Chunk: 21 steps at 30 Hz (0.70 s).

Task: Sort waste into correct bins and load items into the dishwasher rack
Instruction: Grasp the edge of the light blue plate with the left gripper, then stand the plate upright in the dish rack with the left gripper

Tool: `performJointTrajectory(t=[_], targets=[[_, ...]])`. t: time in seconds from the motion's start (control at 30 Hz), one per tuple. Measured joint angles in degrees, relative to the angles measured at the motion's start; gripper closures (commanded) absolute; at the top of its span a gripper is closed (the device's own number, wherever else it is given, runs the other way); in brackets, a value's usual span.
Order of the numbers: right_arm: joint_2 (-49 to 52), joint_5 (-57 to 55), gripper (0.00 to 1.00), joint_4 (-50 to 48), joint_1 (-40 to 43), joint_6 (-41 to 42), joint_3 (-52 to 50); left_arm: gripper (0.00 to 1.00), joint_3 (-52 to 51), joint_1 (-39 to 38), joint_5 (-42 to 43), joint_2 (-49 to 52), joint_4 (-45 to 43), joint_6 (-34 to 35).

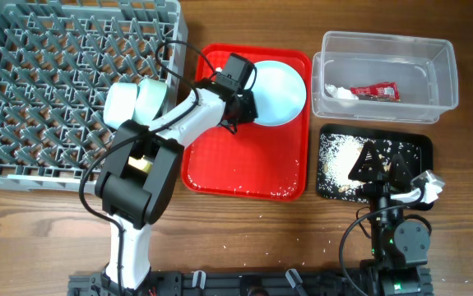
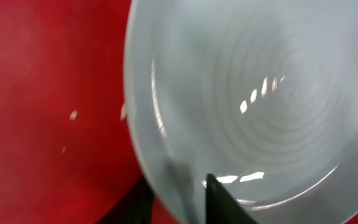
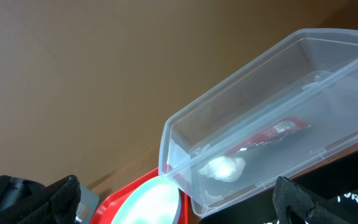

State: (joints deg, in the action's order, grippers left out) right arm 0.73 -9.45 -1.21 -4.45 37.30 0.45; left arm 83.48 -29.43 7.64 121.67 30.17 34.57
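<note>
The pale-blue plate lies at the back right of the flat red tray. My left gripper is closing on its left rim, one finger above and one below; the plate fills the left wrist view. The clear tub holds the red foil wrapper and the white scrap, both also in the right wrist view. Rice crumbs lie in the black tray. My right gripper hovers over it, open and empty. Cup, spoon and fork are out of view.
The grey dishwasher rack stands at the back left, pale-green bowls among its pegs. A few crumbs lie on the red tray's front and on the wooden table. The left arm reaches across the tray's left side.
</note>
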Motion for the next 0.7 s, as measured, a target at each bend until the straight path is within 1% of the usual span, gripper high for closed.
performJointTrajectory(t=[0.07,0.2,0.3,0.37,0.53,0.6,0.7], targets=[[0.0,0.0,0.0,0.0,0.0,0.0,0.0,0.96,0.2,0.0,0.2,-0.4,3.5,0.4],[0.0,0.0,0.0,0.0,0.0,0.0,0.0,0.96,0.0,0.0,-1.8,-2.7,12.5,0.3],[0.0,0.0,0.0,0.0,0.0,0.0,0.0,0.96,0.1,-0.1,-7.3,-7.2,18.8,-0.2],[0.0,0.0,0.0,0.0,0.0,0.0,0.0,0.96,0.1,-0.1,-10.2,-9.8,20.9,-0.5],[0.0,0.0,0.0,0.0,0.0,0.0,0.0,0.96,0.3,-0.1,-20.2,-19.8,26.2,-1.8],[0.0,0.0,0.0,0.0,0.0,0.0,0.0,0.96,1.0,-0.2,-26.2,-24.6,29.7,-3.0],[0.0,0.0,0.0,0.0,0.0,0.0,0.0,0.96,3.3,-0.2,-37.4,-32.8,33.9,-6.5]])
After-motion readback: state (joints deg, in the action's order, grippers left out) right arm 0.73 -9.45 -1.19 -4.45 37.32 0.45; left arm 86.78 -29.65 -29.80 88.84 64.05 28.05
